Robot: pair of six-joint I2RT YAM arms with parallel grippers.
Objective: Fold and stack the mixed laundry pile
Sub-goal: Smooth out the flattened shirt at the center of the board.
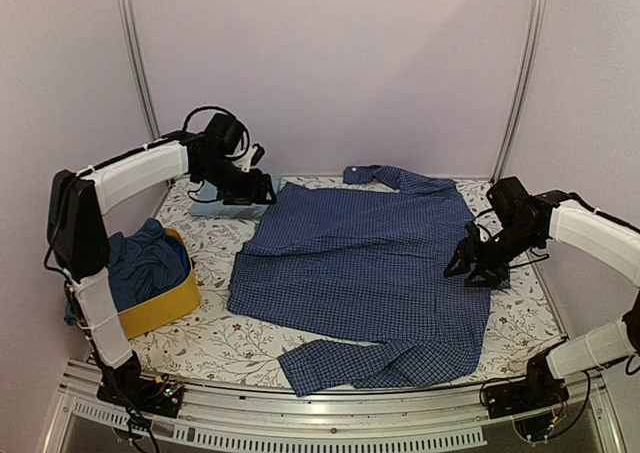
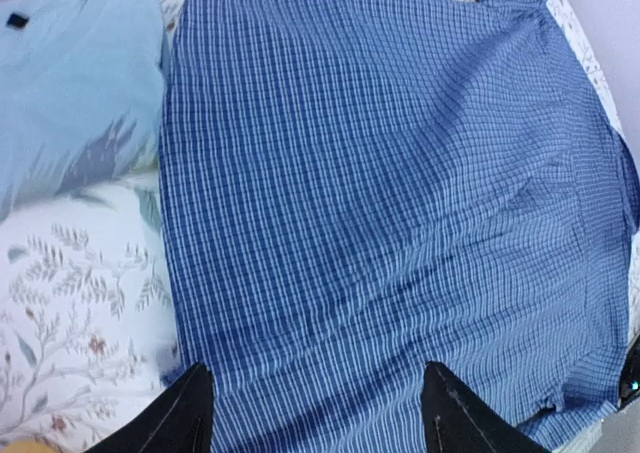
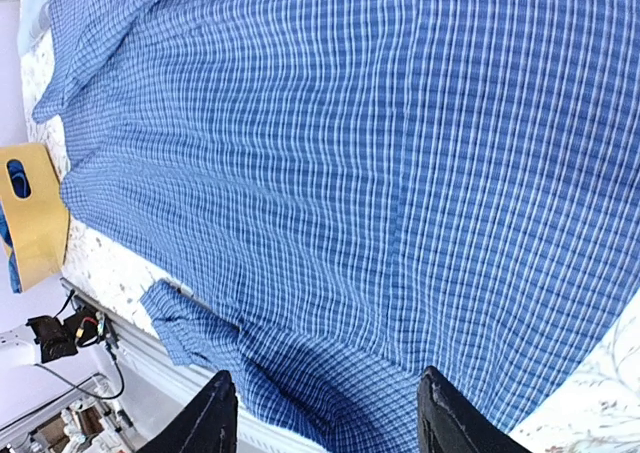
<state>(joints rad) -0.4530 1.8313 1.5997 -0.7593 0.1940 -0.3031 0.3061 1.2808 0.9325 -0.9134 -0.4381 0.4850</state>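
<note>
**Checked shirt laid flat, both end effectors released**

- Near edge: one sleeve (image 1: 340,365) of the checked shirt (image 1: 360,263) lay doubled across by the worktop's (image 1: 230,341) front rail.
- Shirt body was spread flat over the middle of the floral cover, a few shallow wrinkles.
- Near left: yellow basket (image 1: 178,308) sat beside the shirt, not touching it, with dark blue clothes (image 1: 145,261) bunched inside.
- Right side: right end effector (image 1: 470,271) was low at the shirt's right edge. Its wrist view showed the fingers spread, nothing between them.
- Far left: left end effector (image 1: 256,189) hovered at the shirt's far-left corner, fingers apart, nothing gripped.
- Under it, the light blue T-shirt (image 1: 213,206) lay flat just beside the checked shirt's left edge.
- Far edge: the other sleeve (image 1: 375,176) stuck out toward the back wall.
</note>
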